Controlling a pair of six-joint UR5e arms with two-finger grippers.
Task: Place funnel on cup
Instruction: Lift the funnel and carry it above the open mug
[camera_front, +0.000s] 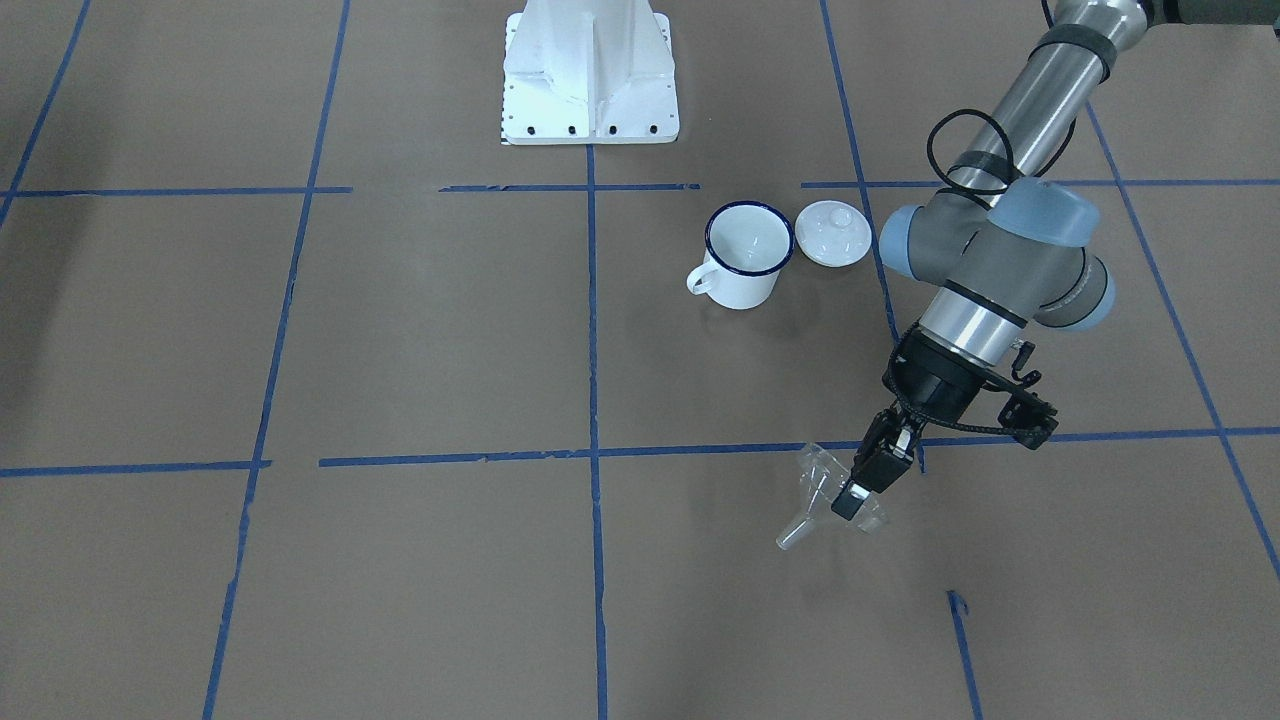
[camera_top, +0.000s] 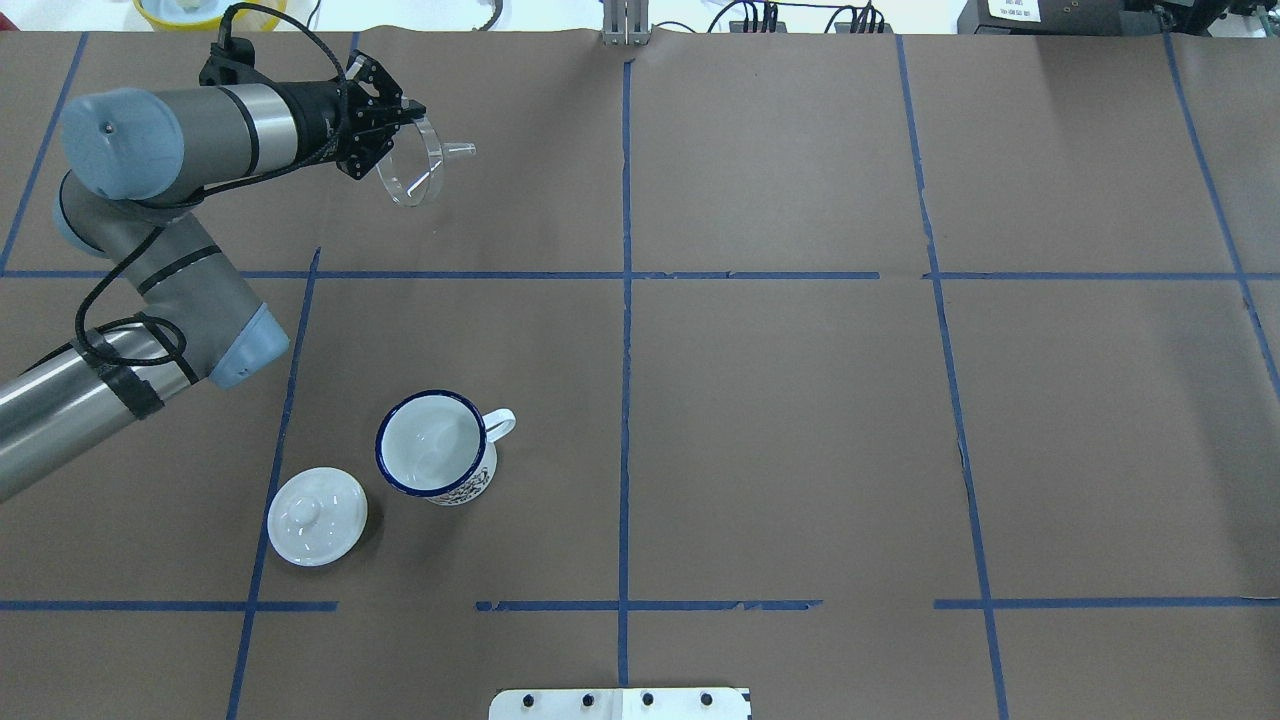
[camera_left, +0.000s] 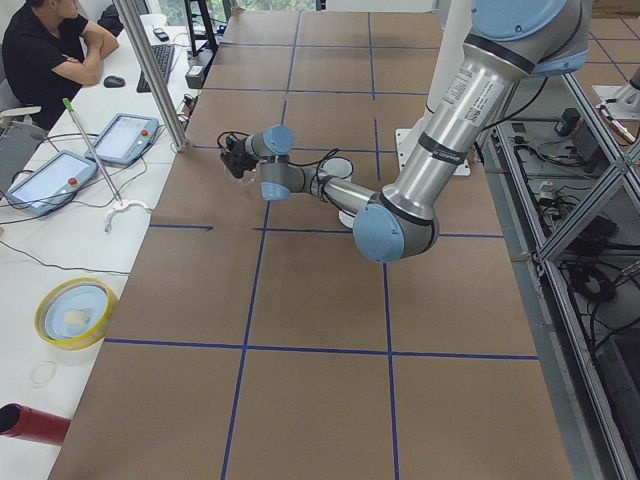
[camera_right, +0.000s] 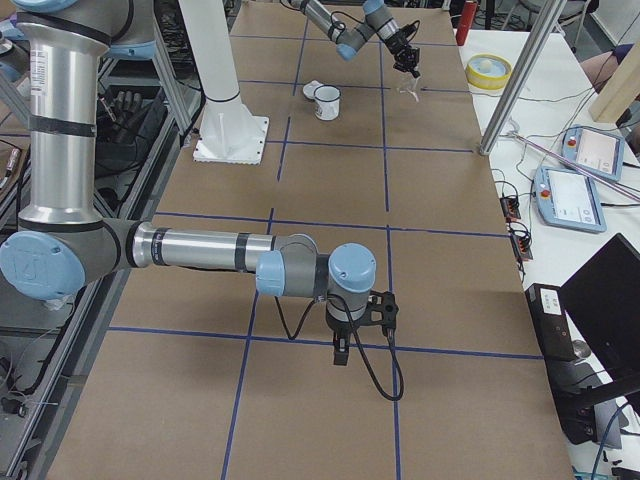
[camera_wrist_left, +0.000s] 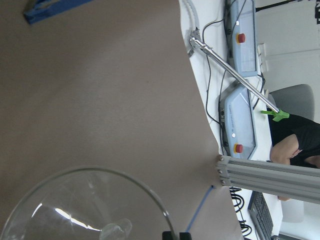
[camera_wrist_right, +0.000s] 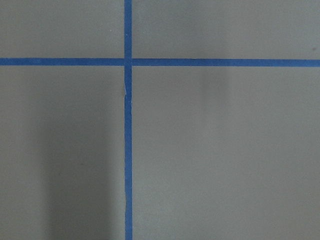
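1. Nearest the robot, the white base plate (camera_top: 620, 703) sits on the brown paper table (camera_top: 800, 400), which is marked into squares by blue tape.
2. A little farther out, on the robot's left, the cup (camera_top: 435, 447) stands upright and empty, with its handle pointing toward the table's middle. The white knobbed lid (camera_top: 318, 516) lies just beside it on the outer side, and the two seem not to touch.
3. The right gripper (camera_right: 340, 355) hangs fingers-down over a tape line at the table's right end. It shows only in the side view, so I cannot tell whether its fingers are apart or together. Its wrist camera sees only paper and crossed tape.
4. Farther out, the left arm reaches across toward the far edge.
5. There the left gripper (camera_front: 857, 492) is clamped on the rim of the funnel (camera_top: 412, 165). The clear funnel is tipped on its side with its stem pointing toward the table's centre line, well apart from the cup.
6. Beyond the table's far edge, a person (camera_left: 45, 55) in a black top sits at a white bench.
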